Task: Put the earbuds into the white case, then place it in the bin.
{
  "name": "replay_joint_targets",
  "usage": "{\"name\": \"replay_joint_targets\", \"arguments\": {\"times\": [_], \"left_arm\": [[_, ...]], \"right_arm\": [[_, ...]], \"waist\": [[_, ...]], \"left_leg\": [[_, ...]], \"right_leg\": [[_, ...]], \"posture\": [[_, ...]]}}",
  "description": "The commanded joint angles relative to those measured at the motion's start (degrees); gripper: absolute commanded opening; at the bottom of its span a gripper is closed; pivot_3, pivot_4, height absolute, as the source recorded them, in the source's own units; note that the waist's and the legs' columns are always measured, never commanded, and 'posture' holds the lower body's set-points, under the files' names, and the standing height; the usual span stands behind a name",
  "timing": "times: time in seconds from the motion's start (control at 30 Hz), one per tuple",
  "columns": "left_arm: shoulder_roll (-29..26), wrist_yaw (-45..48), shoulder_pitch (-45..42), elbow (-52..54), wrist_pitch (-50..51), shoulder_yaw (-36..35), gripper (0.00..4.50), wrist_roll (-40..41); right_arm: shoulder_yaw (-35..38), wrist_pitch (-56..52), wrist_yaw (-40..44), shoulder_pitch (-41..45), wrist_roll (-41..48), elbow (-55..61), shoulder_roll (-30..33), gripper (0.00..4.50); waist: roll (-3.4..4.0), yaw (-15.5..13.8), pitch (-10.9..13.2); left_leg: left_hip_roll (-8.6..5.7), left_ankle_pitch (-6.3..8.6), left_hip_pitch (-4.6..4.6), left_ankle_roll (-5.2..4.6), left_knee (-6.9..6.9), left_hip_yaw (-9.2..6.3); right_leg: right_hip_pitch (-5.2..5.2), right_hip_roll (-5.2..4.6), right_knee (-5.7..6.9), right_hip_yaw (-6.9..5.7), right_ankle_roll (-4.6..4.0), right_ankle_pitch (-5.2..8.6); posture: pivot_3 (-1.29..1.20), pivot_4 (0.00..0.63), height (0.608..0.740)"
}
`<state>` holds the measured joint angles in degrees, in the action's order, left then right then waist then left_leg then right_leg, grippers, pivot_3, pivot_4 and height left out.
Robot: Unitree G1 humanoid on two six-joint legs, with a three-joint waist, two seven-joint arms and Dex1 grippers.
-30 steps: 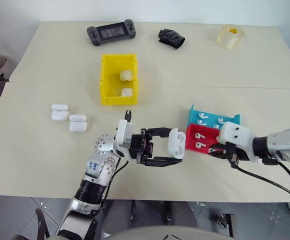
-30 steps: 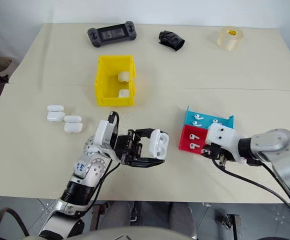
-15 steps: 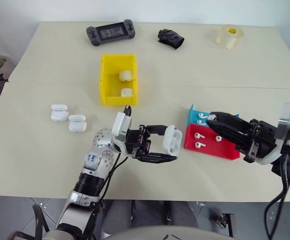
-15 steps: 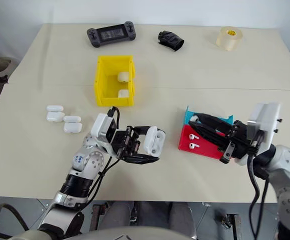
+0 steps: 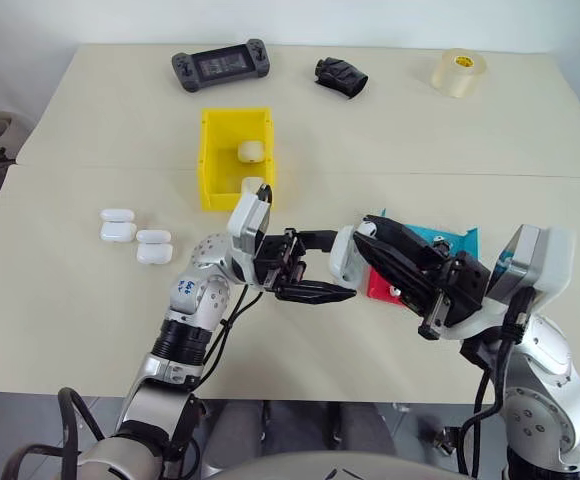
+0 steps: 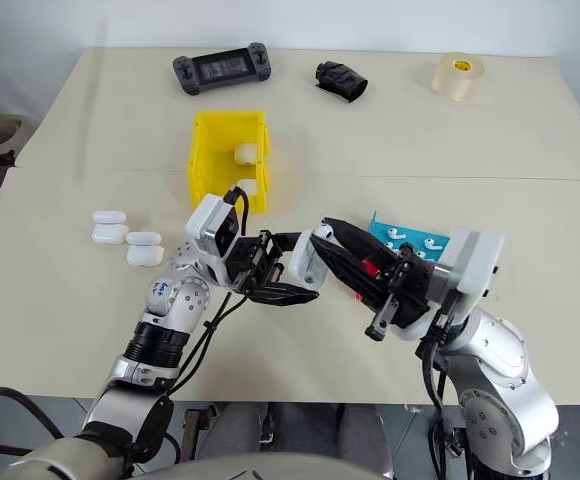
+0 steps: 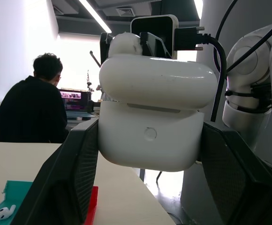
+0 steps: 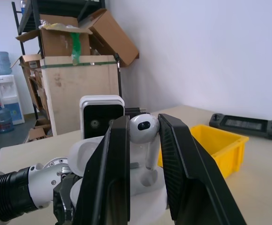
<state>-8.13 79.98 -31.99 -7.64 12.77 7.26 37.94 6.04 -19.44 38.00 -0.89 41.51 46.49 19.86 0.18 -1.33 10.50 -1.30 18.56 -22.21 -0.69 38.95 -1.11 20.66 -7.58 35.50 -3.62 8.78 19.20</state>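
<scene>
My left gripper (image 5: 341, 266) is shut on the white case (image 5: 345, 256), held up above the table; the wrist view shows its back (image 7: 150, 122) between the black fingers (image 7: 77, 178). My right gripper (image 5: 368, 230) reaches in from the right, shut on one of the earbuds (image 8: 143, 127). That bud hangs stem-down right over the case's open top (image 8: 145, 187). More earbuds (image 6: 395, 233) lie in the blue tray. The yellow bin (image 5: 210, 160) stands behind and holds two white cases (image 5: 253, 151).
Two more cases (image 5: 118, 225) (image 5: 155, 246) lie at the left. A blue tray (image 5: 440, 237) and a red tray (image 5: 382, 285) sit under my right arm. A game controller (image 5: 222, 66), a black object (image 5: 342, 76) and a tape roll (image 5: 460, 71) line the far edge. A seated person (image 7: 30, 112) shows in the background.
My right gripper lifted off the trays and swung up and left with an earbud to the held case. The left gripper rose slightly, keeping the case.
</scene>
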Motion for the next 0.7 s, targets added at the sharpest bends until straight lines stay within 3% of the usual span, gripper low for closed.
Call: {"name": "replay_joint_targets", "arguments": {"times": [0.03,0.7], "left_arm": [[0.5,0.1,-0.9,0.9,0.4,-1.1,2.84,1.4],[0.7,0.8,-0.6,2.0,1.2,-2.2,2.84,2.0]], "right_arm": [[-1.2,3.0,0.0,-0.6,-0.4,0.2,-0.3,0.53],[-4.4,8.6,0.7,-0.7,-2.2,-7.0,-0.2,0.53]], "waist": [[0.00,0.0,0.0],[0.00,0.0,0.0]], "left_leg": [[0.00,0.00,0.00,0.00,0.00,0.01],[0.01,0.00,0.00,0.00,-0.01,0.01]], "right_leg": [[0.00,0.00,0.00,0.00,0.00,0.00],[0.01,0.00,0.00,0.01,-0.01,0.00]], "posture": [[0.00,0.150,0.740],[0.00,0.150,0.740]]}}
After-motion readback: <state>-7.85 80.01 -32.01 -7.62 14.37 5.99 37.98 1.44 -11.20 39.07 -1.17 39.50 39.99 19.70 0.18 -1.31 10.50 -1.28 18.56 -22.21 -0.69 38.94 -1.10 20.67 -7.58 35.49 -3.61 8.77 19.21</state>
